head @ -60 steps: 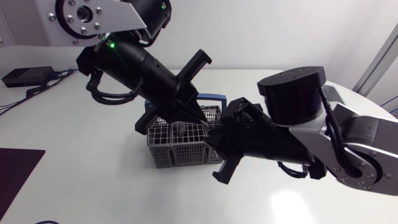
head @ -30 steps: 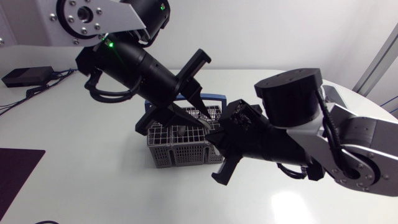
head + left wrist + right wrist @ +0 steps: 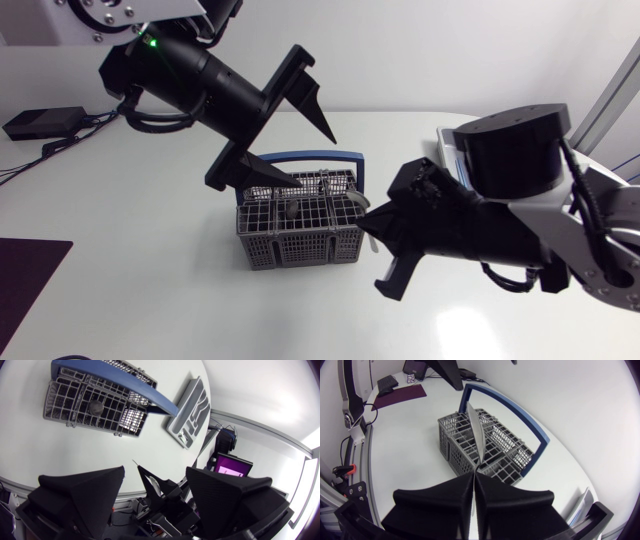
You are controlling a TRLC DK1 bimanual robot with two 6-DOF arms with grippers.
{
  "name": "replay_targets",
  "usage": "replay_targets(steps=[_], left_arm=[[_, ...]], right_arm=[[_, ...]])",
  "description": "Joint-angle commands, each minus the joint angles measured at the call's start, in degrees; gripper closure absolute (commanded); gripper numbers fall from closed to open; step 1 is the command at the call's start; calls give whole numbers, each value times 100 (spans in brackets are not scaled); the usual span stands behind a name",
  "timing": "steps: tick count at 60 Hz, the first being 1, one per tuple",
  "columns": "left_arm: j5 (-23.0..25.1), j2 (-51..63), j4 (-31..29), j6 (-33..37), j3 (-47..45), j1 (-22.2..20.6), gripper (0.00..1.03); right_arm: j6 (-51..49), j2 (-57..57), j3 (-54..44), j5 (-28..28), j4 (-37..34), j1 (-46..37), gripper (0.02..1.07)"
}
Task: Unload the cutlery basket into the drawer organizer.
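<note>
Grey basket, blue handle; right tool pinches spoon.

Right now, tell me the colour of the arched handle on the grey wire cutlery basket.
Blue; the arched handle shows best in the right wrist view.

No legible text, label, number or sign on anything.

A broad white counter fills the scene, glossy enough to catch soft overhead light on its near right. A dark mat lies at its near left; a small black box with trailing cables sits far left.
</note>
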Motion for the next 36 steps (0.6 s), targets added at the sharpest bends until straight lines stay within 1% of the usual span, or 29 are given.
replay_targets(steps=[1,7,10,16,26,32,36], left_arm=[[5,6,-66,92,203,167,11],[-118,24,-66,232,142,308,11],[-180,24,-66,373,80,325,7],[-391,15,-66,663,-43,343,6],[-760,-73,93,1076,-324,299,6],[-1103,-187,224,1436,-508,202,6],[-1155,-248,260,1612,-579,176,6]], right_arm=[[-255,-248,-180,-265,-208,-444,101],[-554,-450,-163,-748,-489,-1139,101],[-756,-503,-154,-968,-594,-1499,101],[-1178,-503,-92,-1469,-840,-2264,101],[-1863,-380,48,-2040,-1166,-3239,101],[-2356,-125,154,-2322,-1350,-3767,101],[-2663,51,259,-2524,-1535,-4066,101]])
